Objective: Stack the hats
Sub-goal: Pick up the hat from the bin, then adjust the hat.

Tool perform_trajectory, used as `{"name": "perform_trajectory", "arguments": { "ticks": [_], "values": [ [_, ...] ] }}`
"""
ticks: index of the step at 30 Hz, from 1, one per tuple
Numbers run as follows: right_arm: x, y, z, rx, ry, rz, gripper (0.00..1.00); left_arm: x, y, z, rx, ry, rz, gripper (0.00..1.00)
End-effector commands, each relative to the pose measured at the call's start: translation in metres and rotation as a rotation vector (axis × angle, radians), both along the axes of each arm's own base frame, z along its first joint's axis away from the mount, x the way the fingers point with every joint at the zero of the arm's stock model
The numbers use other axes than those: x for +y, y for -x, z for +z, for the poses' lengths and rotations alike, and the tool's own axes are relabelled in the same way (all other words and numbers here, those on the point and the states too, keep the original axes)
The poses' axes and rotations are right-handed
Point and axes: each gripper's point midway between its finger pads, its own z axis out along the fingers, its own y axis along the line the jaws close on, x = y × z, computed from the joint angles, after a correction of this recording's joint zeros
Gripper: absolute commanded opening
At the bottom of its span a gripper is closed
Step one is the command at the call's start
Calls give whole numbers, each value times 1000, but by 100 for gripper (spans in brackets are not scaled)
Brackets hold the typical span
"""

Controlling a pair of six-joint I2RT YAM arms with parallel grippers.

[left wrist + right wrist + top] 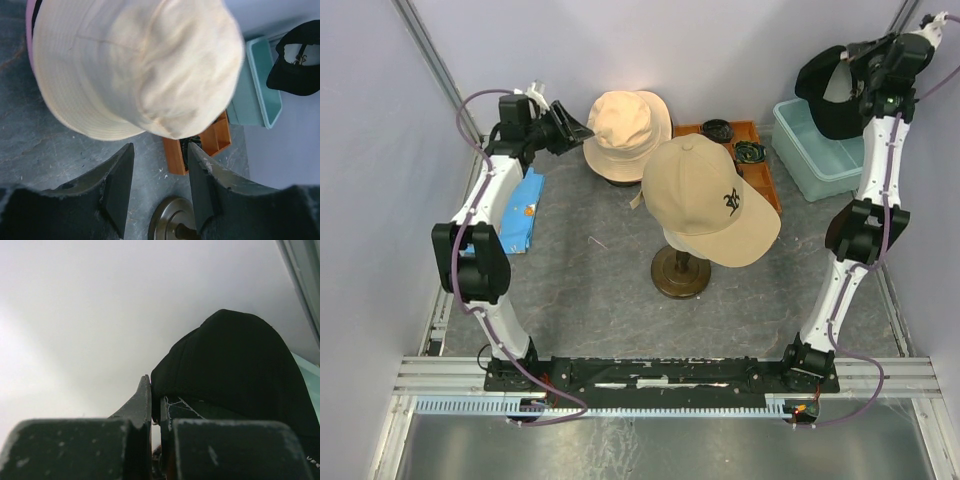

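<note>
My right gripper (155, 400), closed: pinches black fabric cap (825, 90) high over far right corner of tabletop (590, 290), ready for stacking. My left gripper (160, 160), half parted, empty: beside plain beige fabric hat (625, 125), far edge.

Beige hat (625, 125), tan cap (705, 195), black cap (830, 95)

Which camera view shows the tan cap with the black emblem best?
The top external view: the tan cap sits whole on the stand, emblem visible. The left wrist view shows only the stand's base, not the cap. The right wrist view shows none of it.
</note>
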Motion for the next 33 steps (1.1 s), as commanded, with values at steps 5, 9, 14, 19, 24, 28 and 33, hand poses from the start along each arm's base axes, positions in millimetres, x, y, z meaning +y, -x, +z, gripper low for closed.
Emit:
{"name": "perform_trajectory", "arguments": {
  "ticks": [5, 9, 14, 19, 24, 28, 33],
  "values": [
    [83, 68, 160, -291, 37, 119, 0, -15, 45, 171, -423, -114, -156, 55],
    [129, 87, 187, -323, 39, 166, 0, -14, 72, 238, -589, -155, -174, 58],
    [190, 115, 210, -332, 52, 244, 0, -29, 110, 302, -786, -121, -233, 61],
    [237, 151, 227, -332, 82, 316, 0, -77, 143, 329, -857, -43, -342, 62],
    [273, 187, 237, -324, 143, 365, 0, -104, 181, 348, -892, 24, -394, 64],
    [300, 215, 241, -311, 203, 371, 0, -117, 200, 345, -889, 29, -381, 65],
    [328, 242, 246, -311, 256, 370, 0, -124, 205, 345, -910, -7, -256, 71]
  ]
}}
